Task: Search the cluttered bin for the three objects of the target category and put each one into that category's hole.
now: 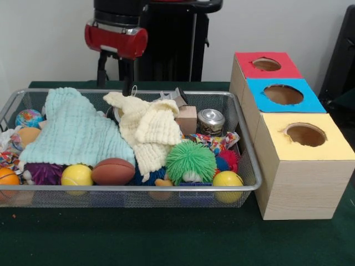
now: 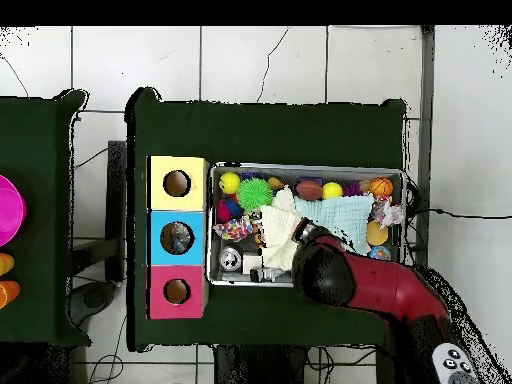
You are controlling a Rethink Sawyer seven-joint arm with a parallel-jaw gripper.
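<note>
The wire mesh bin (image 1: 138,188) is full of clutter: a pale teal cloth (image 1: 75,130), a cream cloth (image 1: 150,130), a green spiky ball (image 1: 190,160), a brown football (image 1: 113,171), yellow balls (image 1: 76,175), a silver tin (image 1: 211,121) and a wooden block (image 1: 187,118). My gripper (image 1: 115,83) hangs above the middle of the bin, where the cream and teal cloths meet. Its fingers are apart and hold nothing. In the overhead view the arm (image 2: 330,270) covers the gripper and part of the bin (image 2: 215,225).
Three boxes with round holes stand beside the bin: red (image 1: 247,69), blue (image 1: 260,102), yellow (image 1: 277,144). In the overhead view they sit left of the bin. A purple spiky ball (image 1: 44,173), an orange ball (image 1: 8,177) and a globe ball (image 1: 29,117) lie at the bin's left end.
</note>
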